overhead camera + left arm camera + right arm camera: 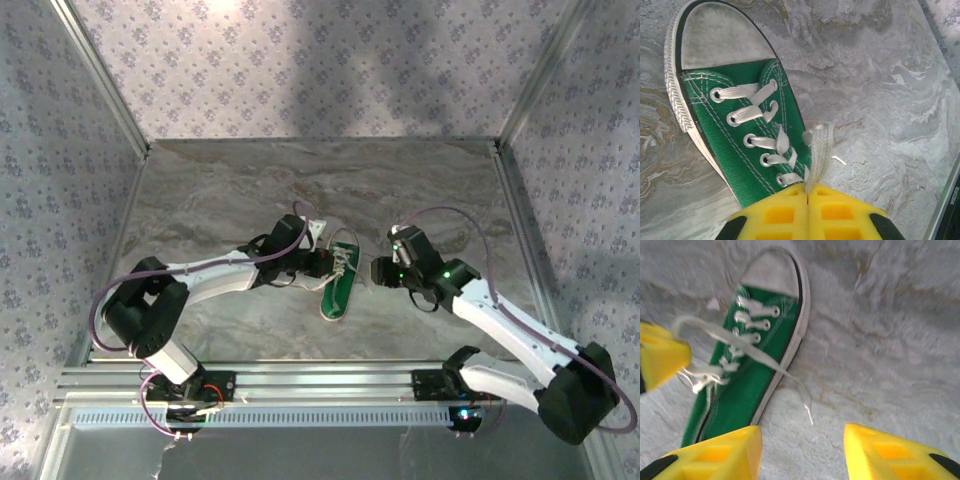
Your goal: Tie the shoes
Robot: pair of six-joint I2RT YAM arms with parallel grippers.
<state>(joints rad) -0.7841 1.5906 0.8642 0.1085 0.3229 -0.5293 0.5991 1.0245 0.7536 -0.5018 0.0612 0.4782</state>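
The green shoe [338, 281] with a white toe [720, 35] sits mid-frame; left gripper [807, 194] pinches its white lace [819, 147], right gripper [802, 435] stands wide

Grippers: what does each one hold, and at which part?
The left gripper pinches the white lace of the sneaker, near its last eyelets. The right gripper is open, holding nothing.

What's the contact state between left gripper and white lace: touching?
Touching. Left wrist view: the left gripper is shut on the white lace, which runs straight into its closed tips beside the sneaker.
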